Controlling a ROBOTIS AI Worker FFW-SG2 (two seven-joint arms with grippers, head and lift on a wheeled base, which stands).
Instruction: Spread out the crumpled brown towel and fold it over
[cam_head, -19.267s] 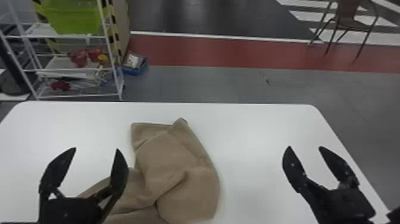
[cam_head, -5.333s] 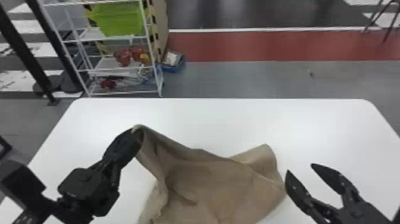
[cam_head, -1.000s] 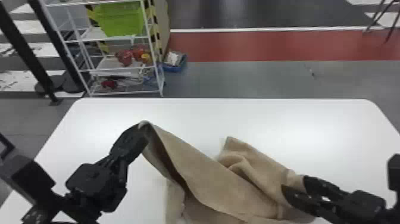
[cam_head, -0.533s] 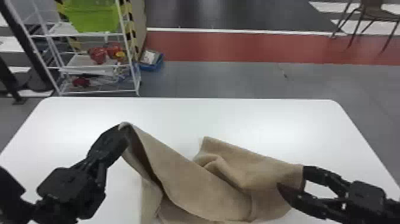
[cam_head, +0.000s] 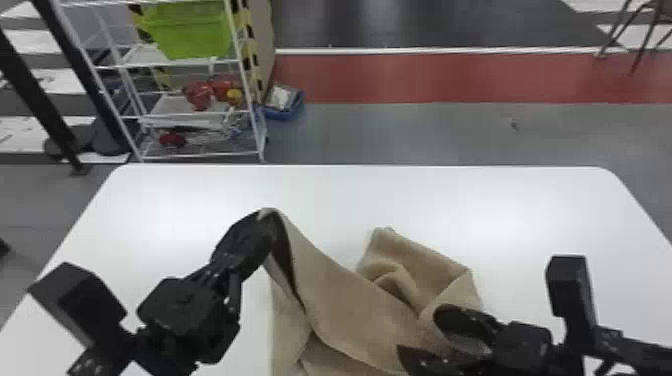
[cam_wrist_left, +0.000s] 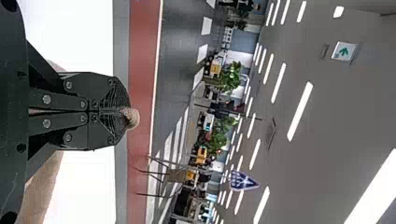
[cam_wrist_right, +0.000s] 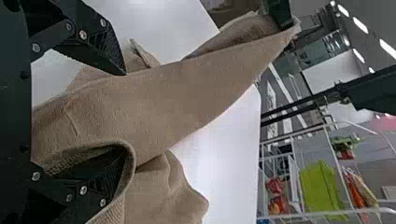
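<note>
- Left black gripper (cam_head: 266, 218): clenched on the crumpled brown fabric towel's (cam_head: 345, 305) raised edge.
- Right black gripper (cam_head: 419, 331): spread wide, one finger beneath a fold.
- White table (cam_head: 505, 205): beneath both.

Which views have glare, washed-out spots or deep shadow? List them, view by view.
Head view: soft pale glare on the white table, deep shade inside the brown towel's raised fold; left wrist view: table washed out to almost flat white, ceiling lights burnt out to white strips; right wrist view: table bright, dark shade under the towel's curled edge.
</note>
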